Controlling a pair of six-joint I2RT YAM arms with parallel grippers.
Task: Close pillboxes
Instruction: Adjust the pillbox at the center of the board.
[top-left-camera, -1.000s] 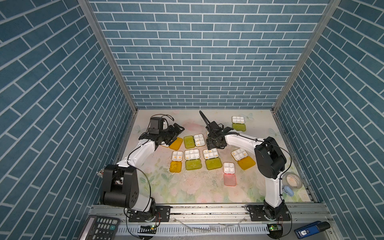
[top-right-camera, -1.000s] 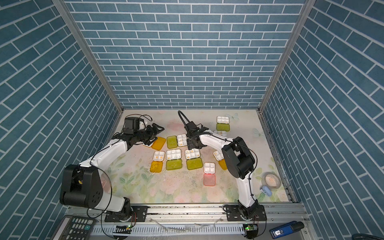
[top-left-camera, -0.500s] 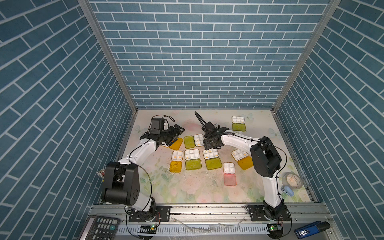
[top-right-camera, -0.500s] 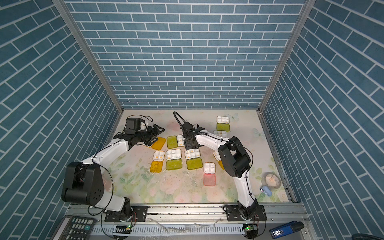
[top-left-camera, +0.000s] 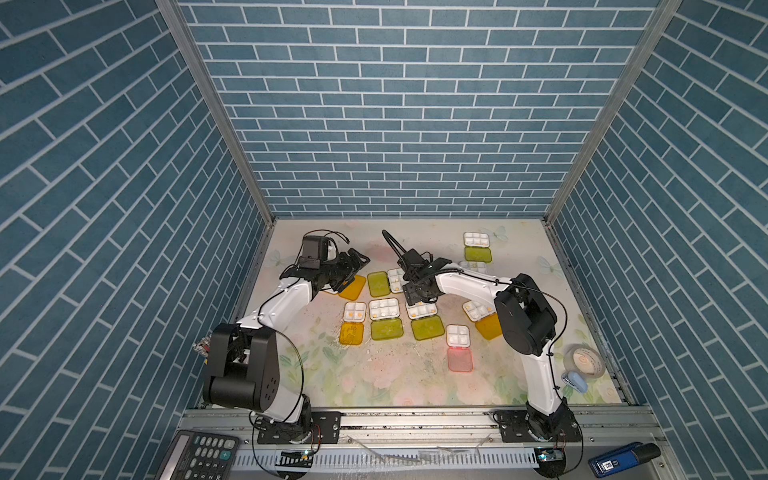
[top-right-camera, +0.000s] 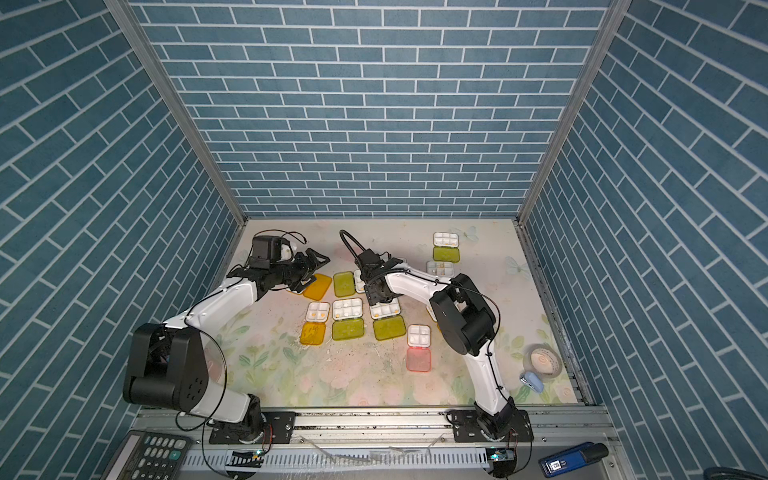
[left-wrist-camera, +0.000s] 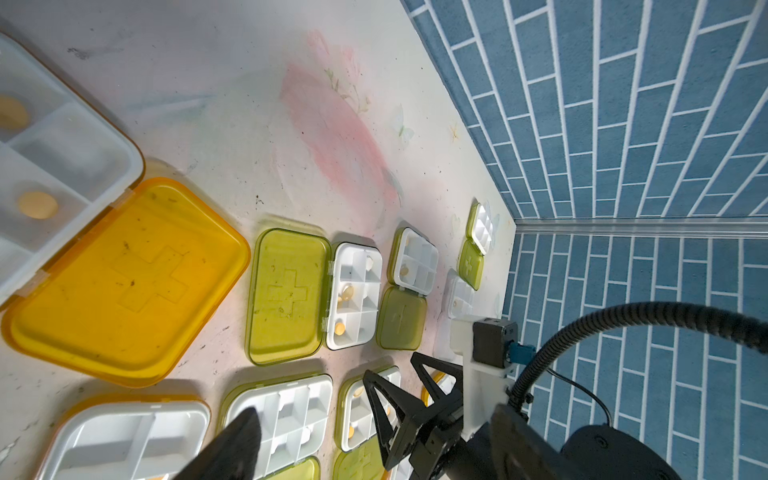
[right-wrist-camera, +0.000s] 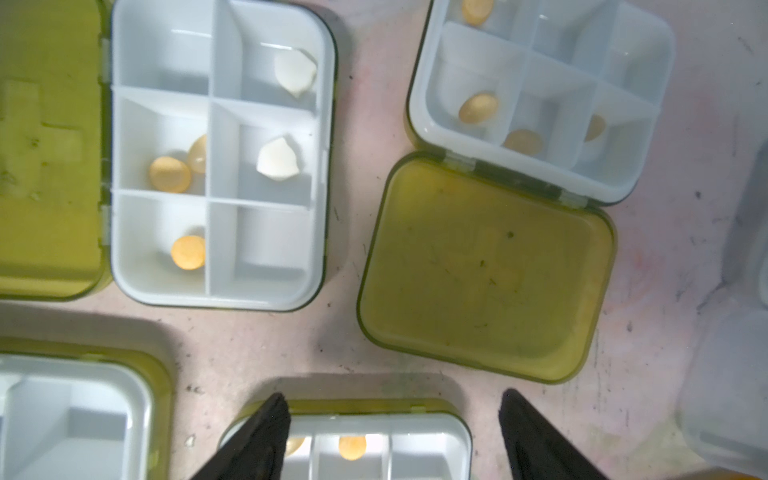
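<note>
Several pillboxes lie open on the floral mat in both top views, white trays beside flat green, orange or pink lids. My right gripper (top-left-camera: 417, 298) (top-right-camera: 376, 296) points down over a green pillbox (top-left-camera: 420, 310). In the right wrist view its fingers (right-wrist-camera: 266, 436) stand open on either side of that pillbox's tray (right-wrist-camera: 353, 432), holding nothing. My left gripper (top-left-camera: 355, 264) (top-right-camera: 316, 262) hovers open and empty above an orange lid (top-left-camera: 352, 286) (left-wrist-camera: 124, 282), whose tray (left-wrist-camera: 54, 166) the arm hides from above. The left wrist view also shows the right gripper (left-wrist-camera: 401, 386).
A tape roll (top-left-camera: 584, 361) and a small blue object (top-left-camera: 575, 380) sit at the mat's front right corner. More open pillboxes stand at the back right (top-left-camera: 476, 240), green-lidded, and front middle, pink-lidded (top-left-camera: 458, 335). Brick walls enclose three sides. A calculator (top-left-camera: 199, 455) lies off the mat.
My right arm has swung a little to the left, bringing its gripper over the middle green pillbox. The left arm has barely moved.
</note>
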